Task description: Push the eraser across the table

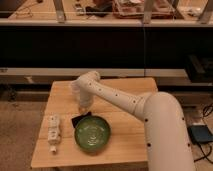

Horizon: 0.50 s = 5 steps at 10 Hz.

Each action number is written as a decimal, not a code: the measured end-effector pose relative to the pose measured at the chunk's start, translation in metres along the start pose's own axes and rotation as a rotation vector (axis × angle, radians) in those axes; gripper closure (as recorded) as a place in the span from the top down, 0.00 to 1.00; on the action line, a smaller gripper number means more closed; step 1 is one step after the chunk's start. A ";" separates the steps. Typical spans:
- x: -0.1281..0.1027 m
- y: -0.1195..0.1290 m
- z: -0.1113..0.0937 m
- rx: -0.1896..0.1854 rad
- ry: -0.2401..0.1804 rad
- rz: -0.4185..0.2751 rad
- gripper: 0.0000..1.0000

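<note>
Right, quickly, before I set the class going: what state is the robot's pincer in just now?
Pincer: down at the table, right behind the eraser; it is closed, but whether it is holding anything cannot be told.

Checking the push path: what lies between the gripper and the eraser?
Nothing shows between them in the camera view: the gripper hangs just behind the eraser, which lies beside the green bowl on the table.
</note>
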 end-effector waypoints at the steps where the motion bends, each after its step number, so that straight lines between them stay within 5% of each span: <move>1: -0.003 0.002 0.001 -0.002 -0.010 -0.004 0.05; 5: -0.014 0.015 -0.001 -0.004 -0.038 -0.007 0.05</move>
